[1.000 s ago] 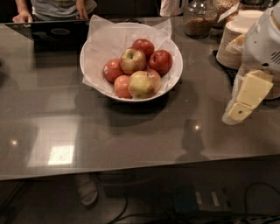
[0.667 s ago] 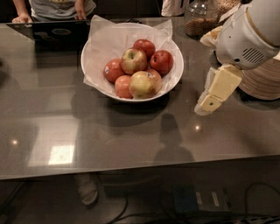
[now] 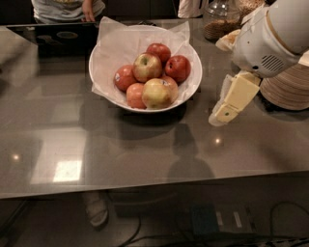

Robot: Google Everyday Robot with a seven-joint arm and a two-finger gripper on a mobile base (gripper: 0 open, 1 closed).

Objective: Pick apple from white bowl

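Note:
The white bowl (image 3: 192,89), lined with crinkled white paper, stands on the grey table and holds several apples. The apple (image 3: 157,92), the biggest one, pale yellow-green with a red blush, lies at the bowl's front. A smaller yellow-and-red apple (image 3: 147,66) sits behind it, among all-red apples (image 3: 177,67). My gripper (image 3: 219,116) hangs from the white arm (image 3: 270,38) just right of the bowl, above the table. It points down and left, holds nothing, and does not touch the bowl.
Stacked beige plates (image 3: 289,89) stand at the right edge, partly behind my arm. A glass jar (image 3: 217,21) stands at the back right. A person (image 3: 67,7) and a dark laptop (image 3: 58,36) are at the far side. The table's front edge (image 3: 145,190) runs across below.
My gripper and arm have moved left from the right edge, toward the bowl. The apples and the bowl have not shifted.

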